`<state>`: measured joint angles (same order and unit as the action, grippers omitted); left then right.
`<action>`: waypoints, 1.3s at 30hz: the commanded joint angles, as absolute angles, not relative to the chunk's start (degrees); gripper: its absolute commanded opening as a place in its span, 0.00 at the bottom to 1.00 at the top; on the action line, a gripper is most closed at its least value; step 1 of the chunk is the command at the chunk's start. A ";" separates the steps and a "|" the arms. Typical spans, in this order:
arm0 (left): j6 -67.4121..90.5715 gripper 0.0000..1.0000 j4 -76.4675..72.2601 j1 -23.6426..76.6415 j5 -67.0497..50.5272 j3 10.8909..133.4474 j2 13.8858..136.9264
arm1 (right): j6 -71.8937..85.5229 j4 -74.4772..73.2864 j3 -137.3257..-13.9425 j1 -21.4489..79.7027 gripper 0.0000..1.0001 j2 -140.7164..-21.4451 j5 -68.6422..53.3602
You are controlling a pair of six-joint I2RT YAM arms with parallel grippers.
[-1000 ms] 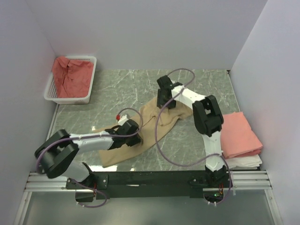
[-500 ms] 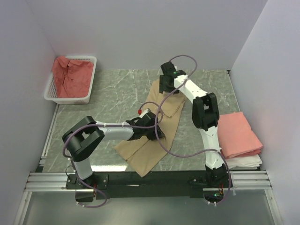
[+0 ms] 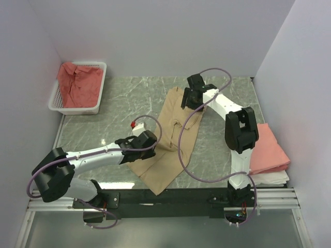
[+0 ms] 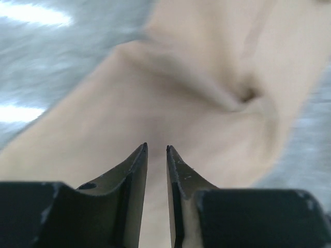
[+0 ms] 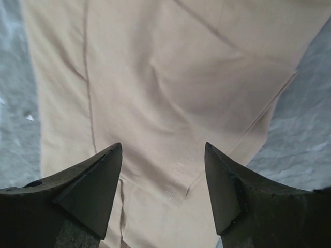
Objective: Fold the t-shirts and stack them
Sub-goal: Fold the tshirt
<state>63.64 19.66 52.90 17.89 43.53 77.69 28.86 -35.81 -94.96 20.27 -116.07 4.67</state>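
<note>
Tan t-shirt on counter; my left end effector narrow, right end effector wide, both empty; pinch matching edges.

A spread t-shirt lies in the middle of the counter. At the back left stands a basket with a t-shirt in it. Folded t-shirts are stacked at the right.

Lab test cell: plain white walls, marble-look table, robot arms on alu rail.
</note>
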 commanded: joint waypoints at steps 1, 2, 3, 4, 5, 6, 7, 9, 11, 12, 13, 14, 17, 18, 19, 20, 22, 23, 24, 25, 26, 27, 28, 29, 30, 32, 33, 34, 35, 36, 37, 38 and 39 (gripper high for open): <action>62.57 0.26 23.21 52.91 21.63 39.74 77.08 | 30.76 -32.26 -93.69 21.00 0.71 -116.54 2.99; 63.01 0.26 22.94 53.00 21.19 37.90 77.34 | 30.67 -32.26 -93.87 21.09 0.71 -117.15 3.16; 64.32 0.24 23.03 53.17 20.83 37.36 77.87 | 30.76 -32.26 -93.95 21.35 0.71 -117.42 3.34; 64.94 0.23 23.11 53.61 20.48 36.83 78.65 | 30.85 -32.34 -93.96 21.62 0.71 -117.68 3.69; 65.56 0.23 23.29 54.14 20.57 36.13 79.01 | 30.85 -32.43 -94.22 21.88 0.71 -118.21 3.87; 67.13 0.23 23.99 55.53 20.74 35.78 79.71 | 30.85 -32.52 -94.13 22.15 0.71 -118.56 4.13; 68.19 0.23 24.26 56.24 20.74 35.42 79.98 | 30.94 -32.61 -94.13 22.41 0.71 -118.91 4.22; 70.65 0.23 24.00 58.61 19.26 34.11 80.68 | 30.76 -32.87 -94.22 22.85 0.71 -120.05 4.83; 72.59 0.23 23.73 60.55 17.41 32.70 80.77 | 30.59 -33.40 -94.39 22.76 0.71 -121.19 4.92; 74.86 0.23 23.90 62.64 17.05 32.35 80.77 | 30.24 -33.40 -94.48 22.85 0.71 -121.64 5.10; 75.84 0.23 24.08 63.54 16.62 32.17 80.60 | 29.97 -33.92 -94.83 22.85 0.71 -121.99 5.45; 76.81 0.23 24.43 64.24 16.09 31.73 80.51 | 29.71 -34.19 -95.70 22.85 0.71 -122.95 5.88; 78.92 0.23 23.82 67.14 13.89 31.81 79.89 | 28.83 -35.15 -98.33 22.76 0.71 -125.06 6.77; 79.53 0.23 23.82 67.58 13.10 31.99 79.81 | 28.57 -35.59 -99.31 22.76 0.71 -125.85 7.12; 79.54 0.23 23.91 67.76 12.92 32.34 79.80 | 27.87 -36.55 -100.36 22.76 0.71 -126.64 7.47; 79.54 0.23 24.52 67.85 12.75 33.04 79.72 | 27.43 -37.26 -102.81 22.68 0.71 -128.56 7.91; 79.37 0.24 24.96 68.03 12.66 33.57 78.67 | 26.11 -39.01 -105.37 22.68 0.71 -130.59 8.17; 79.19 0.24 25.05 68.03 12.40 33.92 78.23 | 25.58 -39.63 -108.08 22.50 0.71 -132.52 8.17; 78.84 0.25 25.22 67.94 12.39 34.19 77.27 | 24.53 -40.33 -109.58 22.41 0.71 -133.67 8.09; 78.58 0.27 25.49 67.94 13.00 34.62 76.91 | 24.09 -42.08 -112.91 22.33 0.71 -134.90 7.91; 78.14 0.29 25.84 68.03 13.44 35.85 76.64 | 23.56 -42.97 -114.68 22.15 0.71 -137.26 8.00; 77.35 0.30 26.62 67.85 13.97 36.73 76.55 | 22.77 -43.85 -116.44 22.15 0.71 -138.42 8.09; 76.82 0.32 27.33 67.76 15.11 38.57 76.38 | 22.42 -45.60 -119.76 22.06 0.71 -139.56 7.82; 76.21 0.33 27.68 67.42 15.29 39.54 76.46 | 22.15 -46.49 -121.36 21.80 0.71 -141.66 7.65; 74.29 0.33 27.69 66.02 15.29 40.51 76.20 | 21.71 -47.28 -123.03 21.71 0.70 -142.81 8.08; 72.08 0.35 27.69 62.08 15.29 42.97 75.85 | 20.92 -49.21 -127.34 21.19 0.68 -145.28 7.91; 69.55 0.35 27.16 60.14 14.68 43.59 75.59 | 20.66 -49.57 -128.40 21.01 0.69 -145.81 8.00; 68.13 0.35 25.85 58.12 13.72 44.64 75.50 | 20.39 -49.83 -129.71 20.74 0.70 -146.33 7.82; 66.81 0.35 25.14 53.92 11.27 45.34 75.67 | 19.96 -49.49 -129.99 20.39 0.70 -146.51 7.30; 64.27 0.36 24.44 51.96 10.38 46.13 76.37 | 19.08 -49.05 -130.25 19.78 0.72 -146.69 6.69; 62.86 0.36 23.56 50.38 9.50 48.14 76.90 | 18.81 -48.69 -131.30 19.34 0.73 -147.04 5.55; 60.67 0.37 21.99 47.49 8.19 49.47 77.77 | 18.46 -48.69 -132.18 18.99 0.72 -148.00 4.67; 59.69 0.37 21.62 46.16 7.83 50.96 80.22 | 17.85 -48.78 -132.97 18.46 0.71 -148.36 3.88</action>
